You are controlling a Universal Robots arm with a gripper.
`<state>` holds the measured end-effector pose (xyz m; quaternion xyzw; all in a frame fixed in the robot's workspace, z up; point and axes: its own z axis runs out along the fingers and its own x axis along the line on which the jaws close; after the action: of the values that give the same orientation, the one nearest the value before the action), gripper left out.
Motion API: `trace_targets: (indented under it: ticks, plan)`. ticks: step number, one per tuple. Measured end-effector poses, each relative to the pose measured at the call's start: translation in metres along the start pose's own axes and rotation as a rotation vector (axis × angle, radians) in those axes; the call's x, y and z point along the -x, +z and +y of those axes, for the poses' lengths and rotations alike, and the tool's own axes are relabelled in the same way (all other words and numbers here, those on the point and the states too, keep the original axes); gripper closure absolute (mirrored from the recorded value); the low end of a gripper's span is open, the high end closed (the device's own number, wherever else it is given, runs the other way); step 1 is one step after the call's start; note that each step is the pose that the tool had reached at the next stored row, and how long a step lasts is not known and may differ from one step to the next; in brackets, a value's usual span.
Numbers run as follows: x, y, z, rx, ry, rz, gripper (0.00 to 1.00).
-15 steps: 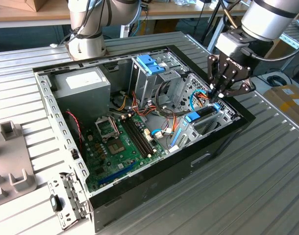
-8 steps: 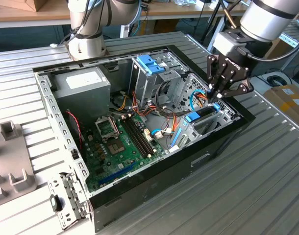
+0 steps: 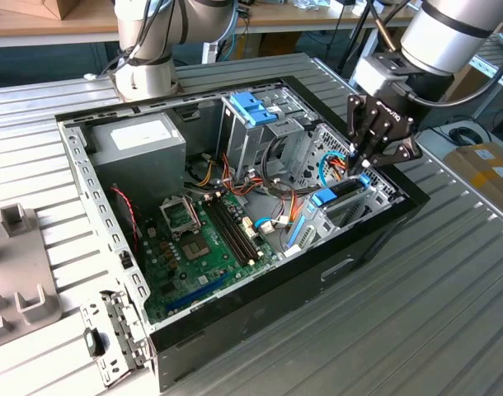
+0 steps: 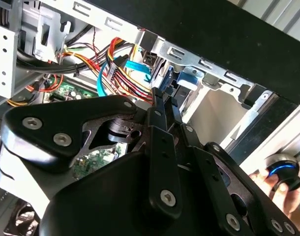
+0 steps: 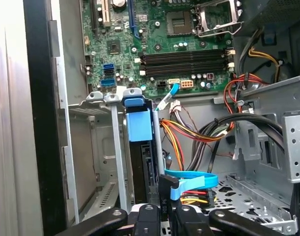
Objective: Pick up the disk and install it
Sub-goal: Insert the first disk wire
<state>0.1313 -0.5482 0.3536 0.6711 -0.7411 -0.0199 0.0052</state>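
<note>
The disk (image 3: 338, 196) stands on edge in the drive bay at the corner of the open computer case (image 3: 375, 247), on the exterior view's right. Its light blue frame shows along the top. In the first wrist view the disk (image 5: 139, 128) appears edge-on, a blue tab over a dark body between the bay's metal rails. My gripper (image 3: 364, 165) hangs just above the disk's end nearest the case wall, fingers drawn together. In the first wrist view the gripper (image 5: 167, 216) is over that end, and in the second wrist view the gripper (image 4: 162, 98) points into the bay. I cannot tell whether it touches the disk.
Red, orange and yellow cable bundles (image 5: 189, 135) and a blue flat cable (image 5: 192, 177) run close beside the bay. A metal cage with a blue handle (image 3: 253, 107), a grey power-supply box (image 3: 140, 144) and the motherboard (image 3: 202, 247) fill the case. A hand (image 4: 283, 189) shows outside the case.
</note>
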Motion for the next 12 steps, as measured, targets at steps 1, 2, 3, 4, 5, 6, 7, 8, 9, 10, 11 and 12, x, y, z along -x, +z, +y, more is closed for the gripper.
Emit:
trace_targets:
  ticks: [1, 2, 3, 4, 5, 6, 7, 8, 9, 10, 11, 12]
  plan:
    - [-0.0001, 0.0009, 0.0005, -0.0001, 0.004, -0.0004, 0.82]
    - [-0.0001, 0.0016, 0.0009, -0.0001, 0.006, -0.0008, 0.82]
    - [-0.0002, 0.0025, 0.0016, 0.0000, 0.007, -0.0014, 0.82]
    - [-0.0003, 0.0033, 0.0023, 0.0001, 0.007, -0.0025, 0.82]
    - [-0.0004, 0.0040, 0.0029, 0.0001, 0.007, -0.0036, 0.82]
    - [-0.0005, 0.0048, 0.0035, 0.0003, 0.007, -0.0049, 0.82]
    - [-0.0008, 0.0052, 0.0038, 0.0004, 0.007, -0.0061, 0.82]
    - [-0.0012, 0.0055, 0.0040, 0.0007, 0.007, -0.0084, 0.82]
    - [-0.0016, 0.0059, 0.0040, 0.0010, 0.006, -0.0117, 0.82]
    - [-0.0020, 0.0061, 0.0040, 0.0013, 0.006, -0.0142, 0.82]
    - [-0.0028, 0.0063, 0.0041, 0.0015, 0.006, -0.0166, 0.82]
    - [-0.0035, 0.0065, 0.0041, 0.0017, 0.006, -0.0183, 0.82]
